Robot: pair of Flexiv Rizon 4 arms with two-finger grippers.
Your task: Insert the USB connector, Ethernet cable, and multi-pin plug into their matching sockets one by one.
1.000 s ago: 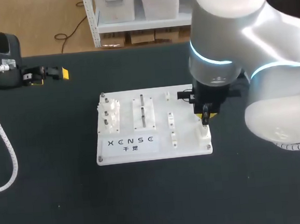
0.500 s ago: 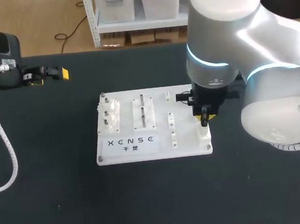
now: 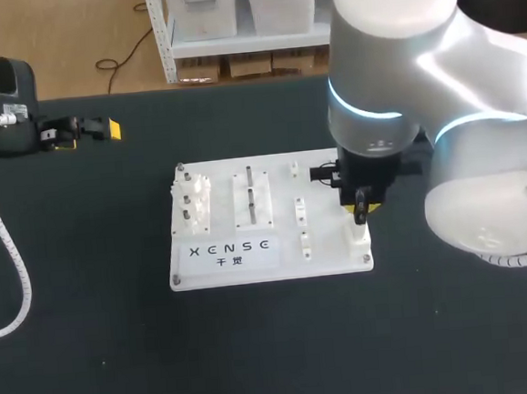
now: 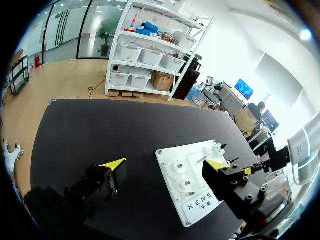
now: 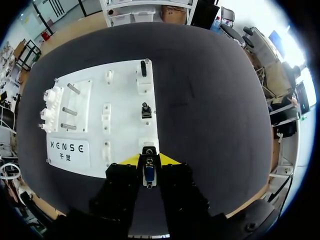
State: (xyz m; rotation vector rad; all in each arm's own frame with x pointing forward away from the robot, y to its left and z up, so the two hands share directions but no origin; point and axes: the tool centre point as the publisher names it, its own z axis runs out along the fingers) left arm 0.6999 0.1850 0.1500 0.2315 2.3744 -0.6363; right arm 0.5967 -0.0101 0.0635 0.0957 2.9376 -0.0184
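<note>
Right arm stood over the white board's (image 3: 327,247) right edge, wrist pointing straight down. Right gripper (image 3: 359,209) sat just above the board's near-right corner, fingers clamped on a connector (image 5: 148,169). Left gripper (image 3: 85,132) was parked well off the board's far-left corner, fingers spread wide.

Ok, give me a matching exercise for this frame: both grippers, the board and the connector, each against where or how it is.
Things:
1 left gripper
2 right gripper
3 white board
4 connector

Places or states:
A flat on the middle of the table
B open, far from the board
C over the board's near right corner
D gripped from two sides

Pairs: 1-B; 2-C; 3-A; 4-D
</note>
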